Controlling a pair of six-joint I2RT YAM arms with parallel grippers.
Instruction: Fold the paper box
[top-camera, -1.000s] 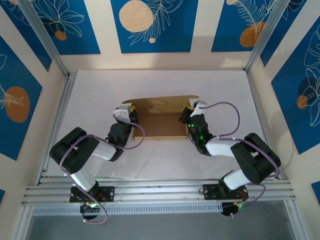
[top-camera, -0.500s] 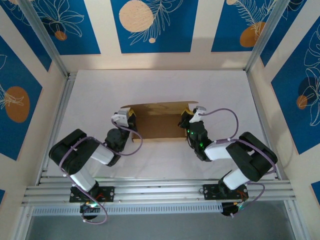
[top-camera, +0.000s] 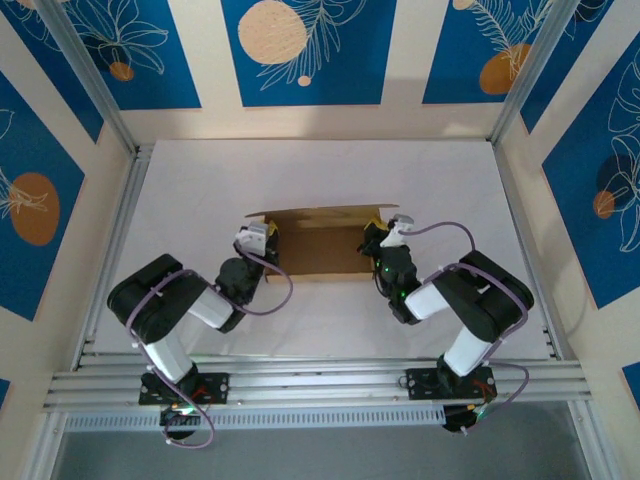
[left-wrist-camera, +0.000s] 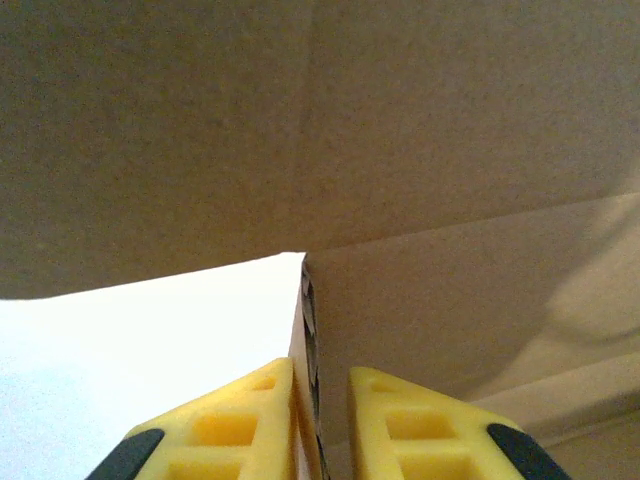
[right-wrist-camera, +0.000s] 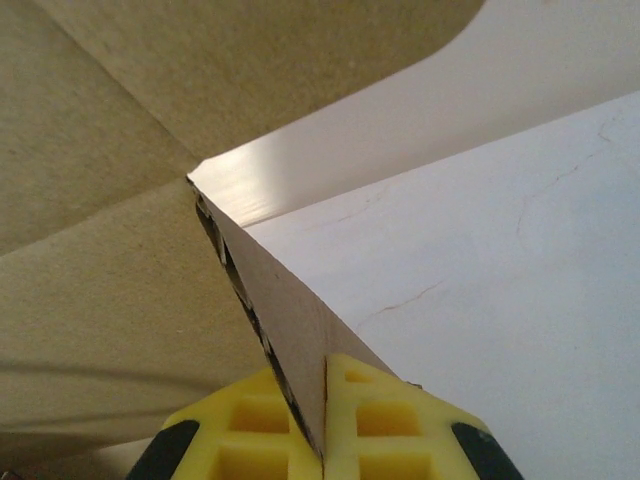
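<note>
The paper box (top-camera: 322, 245) is a brown cardboard tray in the middle of the table, with its back flap standing up. My left gripper (top-camera: 262, 236) is at its left end wall. In the left wrist view the yellow fingers (left-wrist-camera: 245, 420) straddle that wall's edge (left-wrist-camera: 306, 330), slightly apart, with a small gap on the right side. My right gripper (top-camera: 376, 236) is at the right end. There the right gripper (right-wrist-camera: 312, 385) is shut on the thin side wall (right-wrist-camera: 280, 310), both pads pressed against it.
White tabletop (top-camera: 200, 180) lies all around the box. Aluminium rails (top-camera: 320, 382) run along the near edge, and another rail (top-camera: 118, 225) along the left. Patterned walls close in the back and both sides.
The left gripper's jaws have parted a little around the left wall. Both arms have drawn their elbows inward, and the box's back flap sits slightly lower.
</note>
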